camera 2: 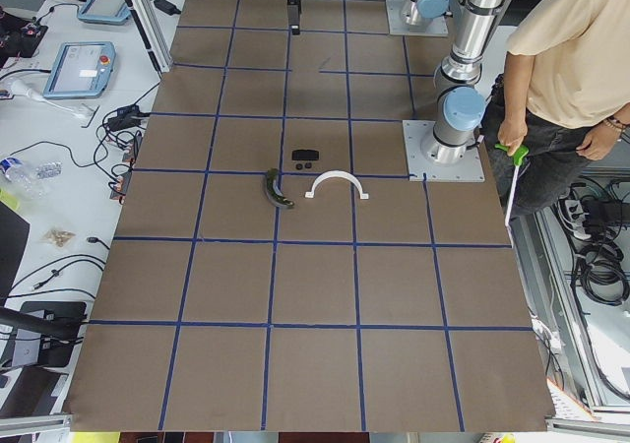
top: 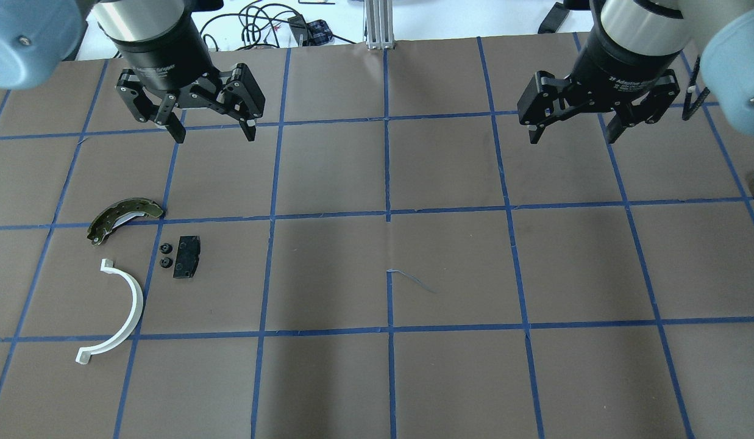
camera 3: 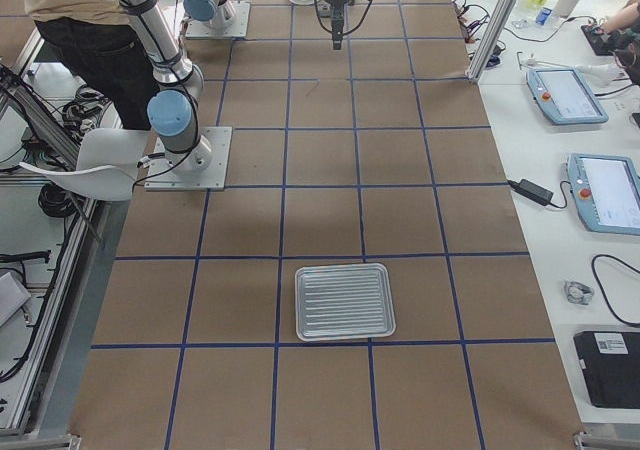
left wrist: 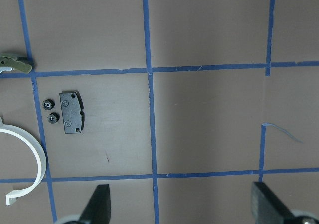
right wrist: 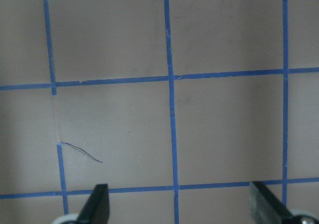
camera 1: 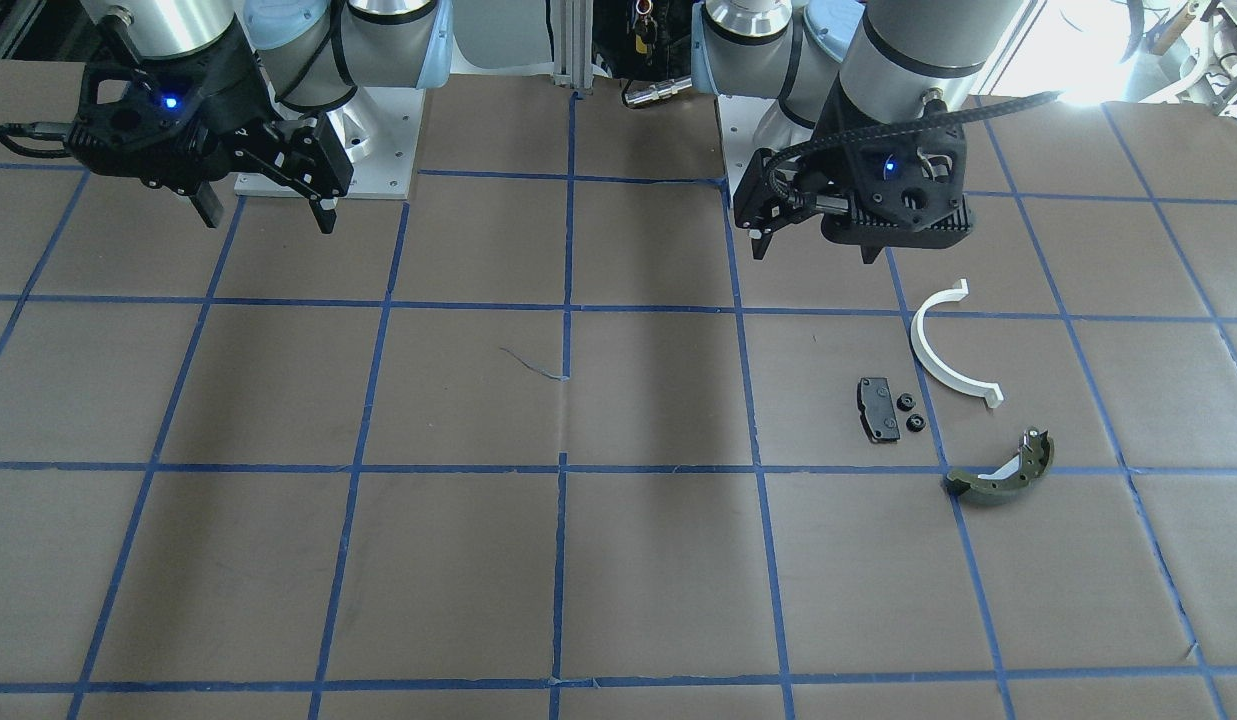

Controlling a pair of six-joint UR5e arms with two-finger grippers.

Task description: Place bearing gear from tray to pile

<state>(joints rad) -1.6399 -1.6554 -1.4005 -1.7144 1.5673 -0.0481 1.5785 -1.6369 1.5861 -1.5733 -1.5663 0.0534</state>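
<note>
Two bearing gears (top: 165,247) are lying in the pile on the desk (top: 450,262), just beside the black pad (top: 186,256) and lined up along its long side, w/ the white arc (top: 125,311) and olive shoe (top: 124,214) sitting near. L claw (top: 215,135) is hovering above, spread wide, holding nothing; the gears are sitting below it, slightly to its left. R claw (top: 572,137), likewise gaping, is hanging well apart. Tray (camera 3: 345,301), at the desk's R end, is showing only ribbed metal, so prob. no gear is awaiting pickup.
</note>
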